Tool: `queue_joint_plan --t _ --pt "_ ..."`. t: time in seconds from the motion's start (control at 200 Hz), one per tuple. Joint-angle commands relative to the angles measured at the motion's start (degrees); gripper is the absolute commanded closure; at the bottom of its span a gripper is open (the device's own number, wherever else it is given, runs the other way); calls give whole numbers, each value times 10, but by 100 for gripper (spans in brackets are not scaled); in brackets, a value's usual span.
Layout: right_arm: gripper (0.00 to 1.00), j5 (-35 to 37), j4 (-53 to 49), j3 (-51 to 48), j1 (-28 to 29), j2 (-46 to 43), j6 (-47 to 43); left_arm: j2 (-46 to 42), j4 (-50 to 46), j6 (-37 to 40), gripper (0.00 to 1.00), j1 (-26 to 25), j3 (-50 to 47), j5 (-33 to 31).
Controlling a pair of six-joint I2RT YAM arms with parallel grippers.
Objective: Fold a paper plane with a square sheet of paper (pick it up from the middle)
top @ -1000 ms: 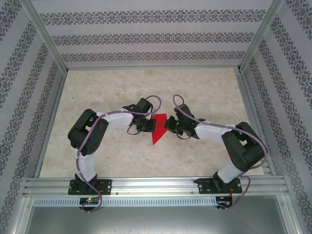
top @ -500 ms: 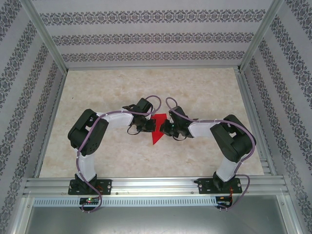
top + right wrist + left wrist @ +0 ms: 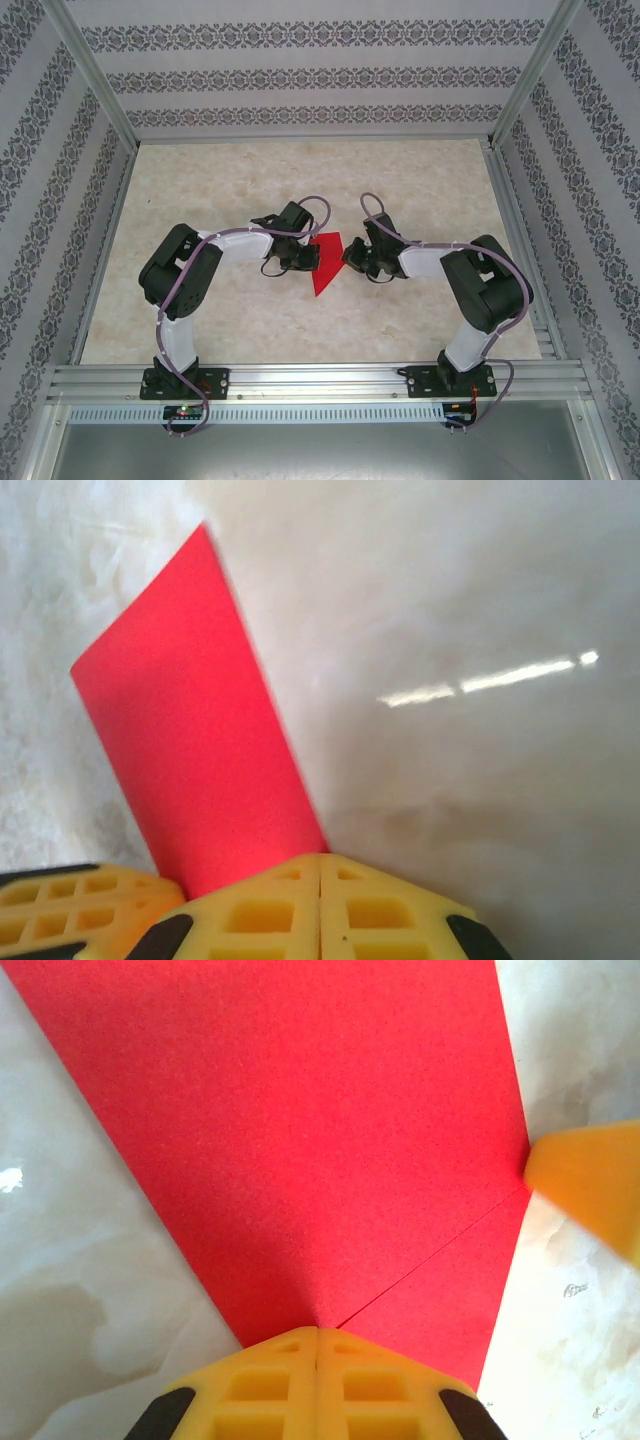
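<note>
surface: pale marbled table (image 3: 200,180) | on it: red paper (image 3: 324,265), folded to a point, near the middle | point toward the near edge

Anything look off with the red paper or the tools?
Nothing stands out. The thin bright red creased paper sheet looks untorn, with one straight crease. The left tool and right tool are both closed at its edge, on the pale marbled table.

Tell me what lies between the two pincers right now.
In the top view, the folded red paper lies between the left pincer and the right pincer, each pincer at one of its edges.
</note>
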Motion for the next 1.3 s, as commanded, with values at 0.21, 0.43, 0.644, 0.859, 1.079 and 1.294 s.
queue_joint_plan --t 0.21,0.43,0.644,0.859,1.079,1.294 --pt "93 62 -20 -28 29 -115 10 53 -54 5 100 6 -43 -93" --pt "95 69 76 -96 130 -141 108 55 -36 -6 100 5 -54 -89" --pt "96 67 135 -101 187 -105 141 57 -24 -9 100 5 -64 -86" --pt "96 54 162 -84 200 -48 154 56 -19 -10 100 6 -70 -84" --pt "96 50 156 -84 205 -22 159 57 -17 -10 100 6 -72 -87" --pt "96 53 120 -84 207 -19 155 57 -22 -7 100 5 -69 -96"
